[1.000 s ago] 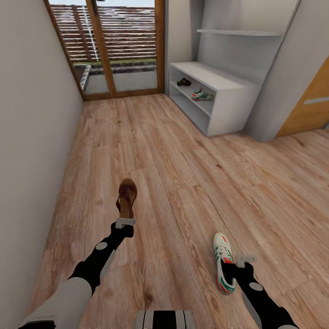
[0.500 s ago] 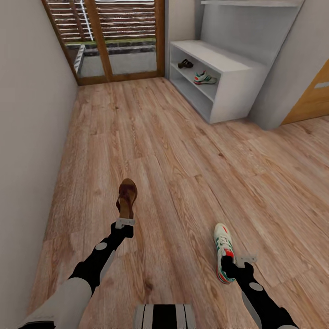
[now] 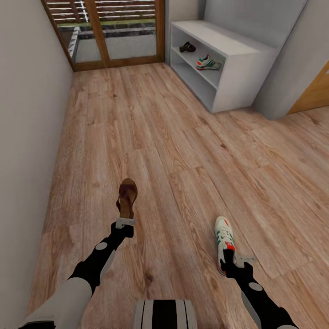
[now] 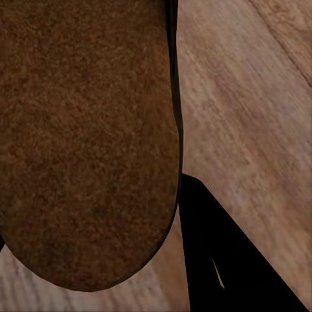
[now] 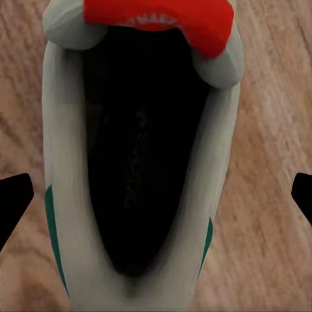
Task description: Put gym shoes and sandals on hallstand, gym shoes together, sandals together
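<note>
Wood-plank corridor floor (image 3: 183,151) runs toward the hallstand (image 3: 237,64), where one sandal (image 3: 187,46) and one gym shoe (image 3: 208,63) sit; left end effector (image 3: 124,222) clamps the other sandal (image 3: 126,198); right end effector (image 3: 230,262) is open over the other gym shoe (image 3: 225,242).

Hallstand (image 3: 237,59) ahead right holds sandal (image 3: 187,46), gym shoe (image 3: 208,63).
</note>
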Robot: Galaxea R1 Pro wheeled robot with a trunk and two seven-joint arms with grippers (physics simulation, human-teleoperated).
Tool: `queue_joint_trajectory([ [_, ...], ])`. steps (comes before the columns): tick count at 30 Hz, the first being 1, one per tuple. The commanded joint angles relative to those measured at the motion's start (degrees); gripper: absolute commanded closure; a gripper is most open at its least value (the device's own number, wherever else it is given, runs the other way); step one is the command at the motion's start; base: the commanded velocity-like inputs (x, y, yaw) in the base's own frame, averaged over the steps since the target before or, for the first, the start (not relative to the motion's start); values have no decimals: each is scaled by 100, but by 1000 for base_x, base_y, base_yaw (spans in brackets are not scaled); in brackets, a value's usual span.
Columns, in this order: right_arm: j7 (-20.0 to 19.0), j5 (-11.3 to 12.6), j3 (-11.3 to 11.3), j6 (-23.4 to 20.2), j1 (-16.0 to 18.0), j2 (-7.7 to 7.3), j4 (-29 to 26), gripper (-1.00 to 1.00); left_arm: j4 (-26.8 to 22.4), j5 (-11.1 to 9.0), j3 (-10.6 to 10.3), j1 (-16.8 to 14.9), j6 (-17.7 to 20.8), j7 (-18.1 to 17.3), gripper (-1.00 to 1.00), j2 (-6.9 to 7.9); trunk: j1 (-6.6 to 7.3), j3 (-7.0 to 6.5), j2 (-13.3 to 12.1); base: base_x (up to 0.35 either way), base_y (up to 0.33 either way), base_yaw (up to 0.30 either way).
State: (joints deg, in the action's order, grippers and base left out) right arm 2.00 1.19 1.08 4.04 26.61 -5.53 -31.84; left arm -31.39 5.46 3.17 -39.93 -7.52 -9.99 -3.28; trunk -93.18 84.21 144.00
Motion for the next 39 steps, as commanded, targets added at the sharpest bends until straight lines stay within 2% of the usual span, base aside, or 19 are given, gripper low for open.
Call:
queue_joint_trajectory([
  [1,11,13,-3,18,2,0,3,-100,2,78,35,-2,-21,-29,100,-6,1,5,1,0,0,21],
  [5,11,13,-3,18,2,0,2,-100,2,78,35,-2,-21,-29,100,-6,1,10,1,0,0,10],
  [10,11,13,-3,18,2,0,2,-100,2,78,35,-5,-21,-29,100,-6,-12,140,8,0,0,1],
  [15,11,13,-3,18,2,0,2,-100,2,78,35,-2,-20,-29,100,-6,-12,170,8,0,0,0],
  [20,11,13,-3,18,2,0,2,-100,2,78,35,-6,-15,-29,100,-6,-25,283,15,0,0,0],
  [37,11,13,-3,18,2,0,11,-100,3,78,35,2,-30,-31,100,-6,-25,283,15,0,0,0],
  [38,11,11,-3,18,2,4,14,100,5,78,35,2,-30,-30,100,-6,-25,283,15,0,0,0],
  [39,12,10,-3,18,2,6,18,100,4,78,35,2,-27,-30,100,-6,-25,283,15,0,0,0],
])
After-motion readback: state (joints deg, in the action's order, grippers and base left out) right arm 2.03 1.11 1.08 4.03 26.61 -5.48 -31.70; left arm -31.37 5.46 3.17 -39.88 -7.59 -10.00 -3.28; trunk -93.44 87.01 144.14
